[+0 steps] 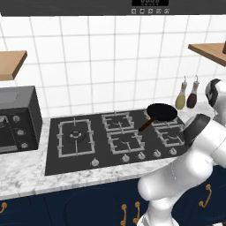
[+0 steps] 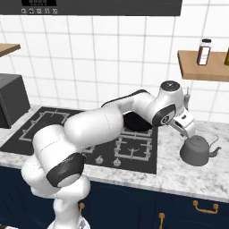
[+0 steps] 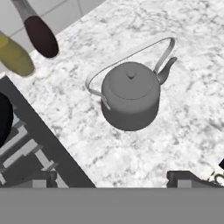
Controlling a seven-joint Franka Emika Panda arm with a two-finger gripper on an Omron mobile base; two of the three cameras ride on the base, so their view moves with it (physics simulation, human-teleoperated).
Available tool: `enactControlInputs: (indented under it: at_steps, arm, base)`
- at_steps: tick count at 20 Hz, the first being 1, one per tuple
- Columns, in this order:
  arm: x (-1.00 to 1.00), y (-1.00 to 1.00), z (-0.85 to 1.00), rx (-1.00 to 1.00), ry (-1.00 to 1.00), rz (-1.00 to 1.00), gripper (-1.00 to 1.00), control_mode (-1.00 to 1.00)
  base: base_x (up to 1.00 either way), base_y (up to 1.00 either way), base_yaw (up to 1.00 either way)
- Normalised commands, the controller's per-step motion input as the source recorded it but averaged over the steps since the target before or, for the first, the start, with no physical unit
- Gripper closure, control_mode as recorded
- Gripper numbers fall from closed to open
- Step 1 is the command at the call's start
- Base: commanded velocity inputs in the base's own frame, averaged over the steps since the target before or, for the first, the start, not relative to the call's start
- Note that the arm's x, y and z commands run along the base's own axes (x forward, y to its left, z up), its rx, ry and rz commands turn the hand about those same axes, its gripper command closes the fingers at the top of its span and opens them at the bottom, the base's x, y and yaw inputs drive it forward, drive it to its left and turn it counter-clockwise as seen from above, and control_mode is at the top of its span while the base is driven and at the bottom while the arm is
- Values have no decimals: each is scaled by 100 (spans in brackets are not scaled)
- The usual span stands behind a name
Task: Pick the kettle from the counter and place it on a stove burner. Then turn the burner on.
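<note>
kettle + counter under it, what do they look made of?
Kettle: looks like grey metal, matte to satin, with even shading, a soft sheen on the lid and a thin pale wire handle. Counter: looks like polished stone, probably marble, going by its white-and-grey veined mottling. Both are rendered, so this goes by look alone.

My arm rises from my base at seven o'clock in the right base view, bulges up through a thick white elbow, then reaches level toward three o'clock. My wrist bends there and turns my hand downward. My gripper hangs at the end of it, pointing down toward five o'clock. In the hand view my two dark fingertips sit at five and seven o'clock, spread well apart with nothing between them. In the left base view my elbow bulks at four o'clock, forearm running off toward three.
</note>
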Motion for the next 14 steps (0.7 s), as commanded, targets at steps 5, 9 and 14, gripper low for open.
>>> enactControlInputs:
  at_steps: [5,9,14]
  arm:
    - [45,-13,-20,-8,0,-10,-100,-100]
    - [39,-38,-26,-9,0,-10,-100,-100]
    - [51,-24,-8,-1,0,-8,-100,-100]
  base:
    - [0,0,0]
    - [0,0,0]
    - [0,0,0]
